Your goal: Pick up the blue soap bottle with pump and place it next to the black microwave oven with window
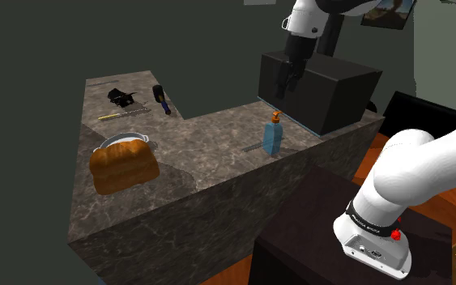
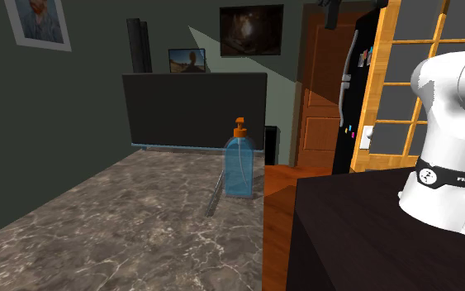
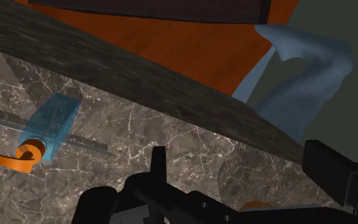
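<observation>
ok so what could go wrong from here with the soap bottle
The soap bottle is tall, narrow and near the counter edge; an off-centre approach by the open pincer could tip it off. A thin grey utensil lies at its base and might get dragged along. The microwave is close to the pincer's way down.

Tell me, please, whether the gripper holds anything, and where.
Nothing: the black gripper is open and empty; the translucent blue soap bottle with orange pump stands apart, untouched.
</observation>
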### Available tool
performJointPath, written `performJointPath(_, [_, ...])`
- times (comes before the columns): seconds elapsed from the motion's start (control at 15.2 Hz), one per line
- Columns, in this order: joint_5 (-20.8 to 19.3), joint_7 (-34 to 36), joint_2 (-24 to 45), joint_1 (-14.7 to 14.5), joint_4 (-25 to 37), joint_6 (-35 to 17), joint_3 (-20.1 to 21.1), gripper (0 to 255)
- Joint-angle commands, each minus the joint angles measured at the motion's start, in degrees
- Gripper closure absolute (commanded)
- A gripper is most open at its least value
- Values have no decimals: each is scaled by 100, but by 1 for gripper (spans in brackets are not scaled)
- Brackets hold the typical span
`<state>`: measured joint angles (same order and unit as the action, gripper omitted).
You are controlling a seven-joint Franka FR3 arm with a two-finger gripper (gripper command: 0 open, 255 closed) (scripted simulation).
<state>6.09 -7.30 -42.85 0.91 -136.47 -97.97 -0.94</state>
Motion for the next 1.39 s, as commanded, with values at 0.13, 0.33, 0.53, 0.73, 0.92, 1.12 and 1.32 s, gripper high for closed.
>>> performJointPath(0.13, [-79, 81, 117, 119, -239, -396, -11, 0])
performJointPath(0.33, [-199, 211, 345, 304, -553, -999, -34, 0])
performJointPath(0.53, [-324, 353, 635, 492, -814, -1611, -66, 0])
performJointPath(0.73, [-453, 506, 986, 687, -1019, -2229, -105, 0])
performJointPath(0.92, [-591, 674, 1396, 887, -1166, -2849, -151, 0])
performJointPath(1.12, [-740, 858, 1859, 1093, -1254, -3463, -202, 0])
performJointPath(1.32, [-902, 1064, 2366, 1304, -1283, -4063, -259, 0])
